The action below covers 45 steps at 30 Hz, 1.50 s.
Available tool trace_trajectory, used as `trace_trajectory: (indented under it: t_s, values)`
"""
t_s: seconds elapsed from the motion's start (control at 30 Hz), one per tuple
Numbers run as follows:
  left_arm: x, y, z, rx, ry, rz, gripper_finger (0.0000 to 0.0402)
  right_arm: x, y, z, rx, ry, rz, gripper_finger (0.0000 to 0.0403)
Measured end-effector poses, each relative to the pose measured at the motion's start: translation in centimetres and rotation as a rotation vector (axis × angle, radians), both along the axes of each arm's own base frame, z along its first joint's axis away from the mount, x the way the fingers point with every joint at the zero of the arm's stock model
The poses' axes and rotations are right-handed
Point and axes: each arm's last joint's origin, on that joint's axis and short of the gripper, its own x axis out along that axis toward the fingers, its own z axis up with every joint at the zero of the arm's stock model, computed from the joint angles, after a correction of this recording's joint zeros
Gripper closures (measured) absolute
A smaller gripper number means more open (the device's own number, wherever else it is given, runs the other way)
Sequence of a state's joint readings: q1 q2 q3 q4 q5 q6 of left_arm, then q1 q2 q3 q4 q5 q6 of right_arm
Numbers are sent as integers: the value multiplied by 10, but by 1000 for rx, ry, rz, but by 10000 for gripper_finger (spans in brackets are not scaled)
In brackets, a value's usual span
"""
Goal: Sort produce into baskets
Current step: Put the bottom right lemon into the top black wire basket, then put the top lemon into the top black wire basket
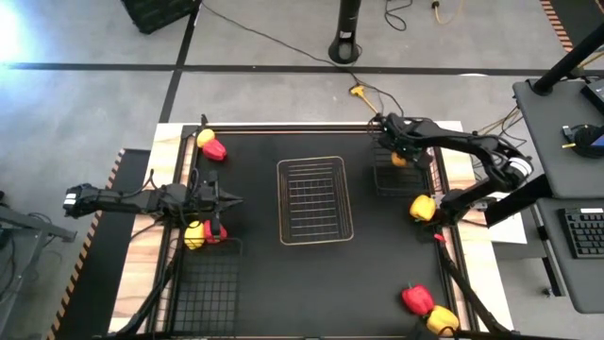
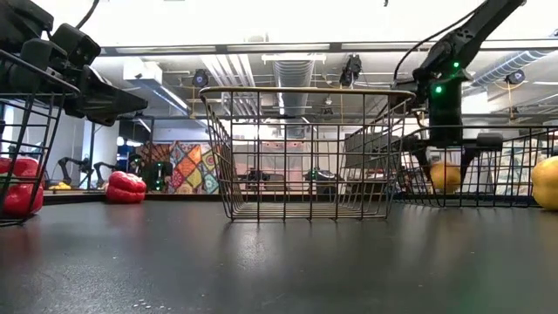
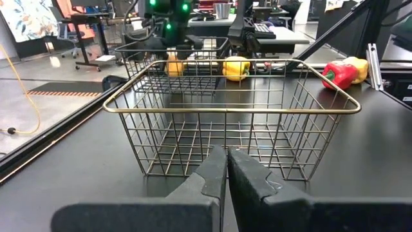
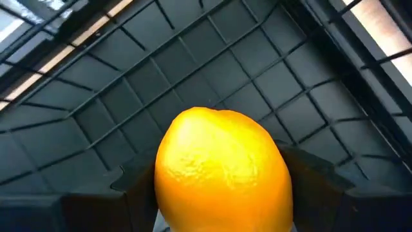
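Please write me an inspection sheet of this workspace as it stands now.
Surface: black table top.
Job's things: pale wire basket centre, nothing seen inside; orange-yellow bell pepper in the right black basket; other produce scattered near the edges.
Clutter: nothing seen.
Grippers: right gripper holds the orange-yellow bell pepper between its fingers; left gripper shut, facing the pale basket.
Cables: yellow cable on the floor.
Surroundings: desk with keyboard.
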State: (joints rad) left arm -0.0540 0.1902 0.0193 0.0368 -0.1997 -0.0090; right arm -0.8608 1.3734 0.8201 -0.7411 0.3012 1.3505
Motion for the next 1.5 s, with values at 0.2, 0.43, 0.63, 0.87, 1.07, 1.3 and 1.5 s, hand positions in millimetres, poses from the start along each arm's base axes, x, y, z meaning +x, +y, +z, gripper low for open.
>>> trace_trajectory:
  t_s: [0.2, 0.43, 0.63, 0.87, 1.07, 1.3, 1.5]
  values:
    - [0, 0, 0, 0, 0, 0, 401, -9, -5, -5, -2, 67, 11, 139]
    - [0, 0, 0, 0, 0, 0, 401, -13, -8, -4, 8, 86, 59, 71]
    - [0, 0, 0, 0, 0, 0, 401, -10, -13, 15, -32, 135, 218, 32]
    - [0, 0, 0, 0, 0, 0, 401, -8, -13, 78, -156, 117, 264, 30]
    - [0, 0, 0, 0, 0, 0, 401, 0, 20, 123, -209, 104, 462, 30]
    - [0, 0, 0, 0, 0, 0, 401, 32, 110, 138, -190, -54, 816, 30]
    - [0, 0, 0, 0, 0, 0, 401, 52, 193, 125, -139, -150, 993, 30]
